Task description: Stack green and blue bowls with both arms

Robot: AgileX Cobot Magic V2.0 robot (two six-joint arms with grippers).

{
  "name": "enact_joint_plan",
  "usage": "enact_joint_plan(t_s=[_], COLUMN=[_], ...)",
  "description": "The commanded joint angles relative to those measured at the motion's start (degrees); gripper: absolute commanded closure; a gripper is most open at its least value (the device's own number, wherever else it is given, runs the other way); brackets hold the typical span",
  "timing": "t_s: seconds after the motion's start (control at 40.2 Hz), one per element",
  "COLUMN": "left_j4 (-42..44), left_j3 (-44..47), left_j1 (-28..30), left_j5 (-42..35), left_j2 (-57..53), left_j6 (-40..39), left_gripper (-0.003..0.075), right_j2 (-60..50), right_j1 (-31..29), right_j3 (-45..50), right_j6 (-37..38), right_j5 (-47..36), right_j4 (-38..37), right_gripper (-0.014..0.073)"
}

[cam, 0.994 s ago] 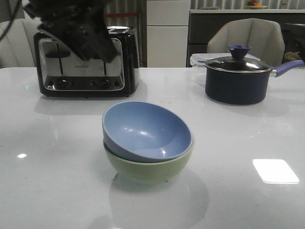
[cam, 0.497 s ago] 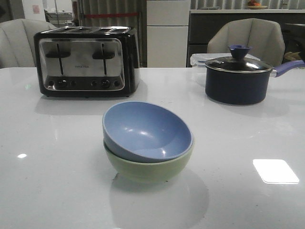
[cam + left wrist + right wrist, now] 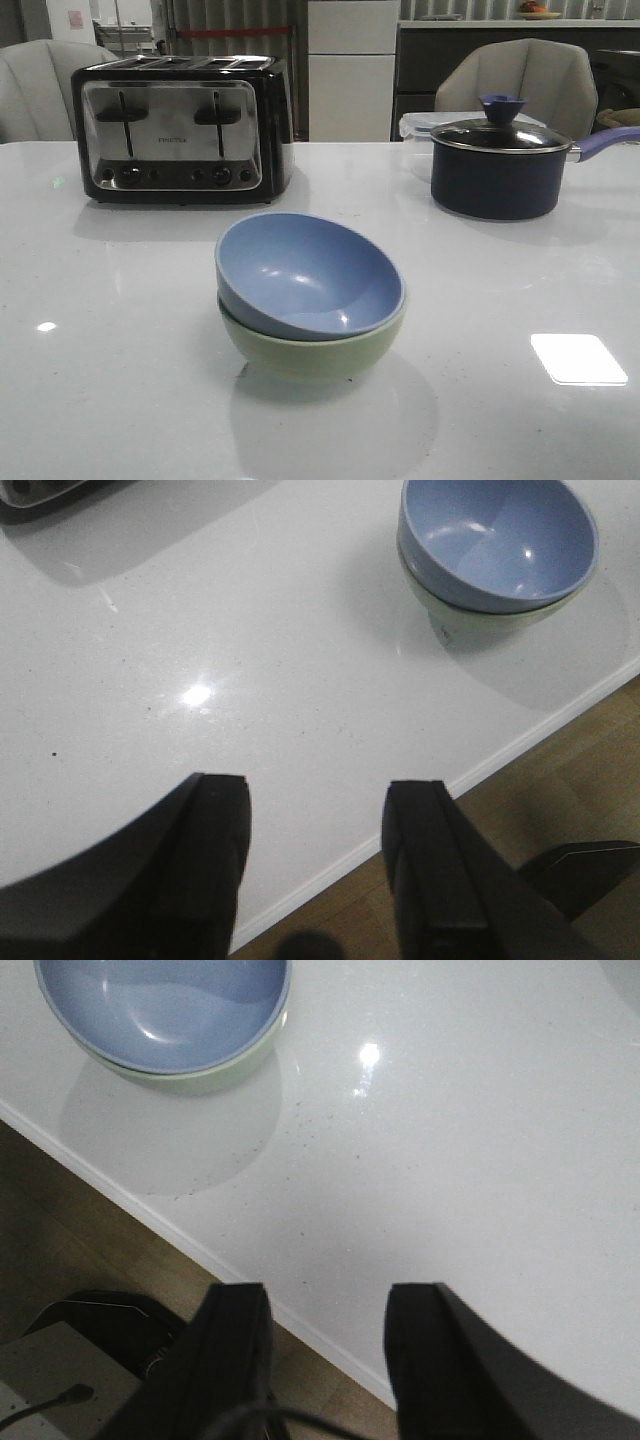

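Stacking looking basically done: blue bowl is sitting nested inside green bowl, slightly tilted w/ its rim riding higher on one side, pair resting mid-tabletop toward the near edge. Going left to right in front view: toaster at back left, stacked bowls in the centre, dark saucepan w/ purple handle back right, both well apart from the bowls. No arms showing in front view. Left claw is hanging over the tabletop edge, jaws apart, holding nothing, bowls well away from it. Right claw is sitting likewise over the edge, jaws apart, empty. Judging: nothing left except maybe levelling the blue bowl; arms look to be parking clear of the stack.
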Motion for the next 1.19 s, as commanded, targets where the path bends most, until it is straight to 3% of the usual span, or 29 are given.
enact_joint_plan(t_s=[0.0,0.075,0.174,0.348,1.044,1.168], left_j4=[0.26,0.26,0.26,0.26,-0.14,1.81], left_j3=[-0.96,-0.87,-0.87,-0.87,-0.73,0.23], left_j1=[-0.41,-0.41,-0.41,-0.41,-0.41,3.71], left_j5=[-4.83,-5.4,-6.43,-7.47,-7.44,-9.22], left_j2=[-0.42,-0.3,-0.3,-0.3,-0.53,-3.97], left_j6=[-1.62,-1.97,-1.97,-1.97,-1.97,-1.6], left_gripper=[0.0339,0.0363,0.0431,0.0614,0.0624,0.0624], right_j2=[-0.44,-0.44,-0.44,-0.44,-0.44,-0.44], right_j1=[-0.54,-0.54,-0.54,-0.54,-0.54,-0.54], right_j3=[-1.35,-1.35,-1.35,-1.35,-1.35,-1.35], right_j6=[0.29,0.29,0.29,0.29,0.29,0.29], right_j5=[-5.16,-6.14,-6.56,-6.67,-6.47,-6.51], right_j4=[0.86,1.37,1.81,1.83,1.83,1.83], right_gripper=[0.0204,0.0243,0.0368,0.0543,0.0536,0.0536])
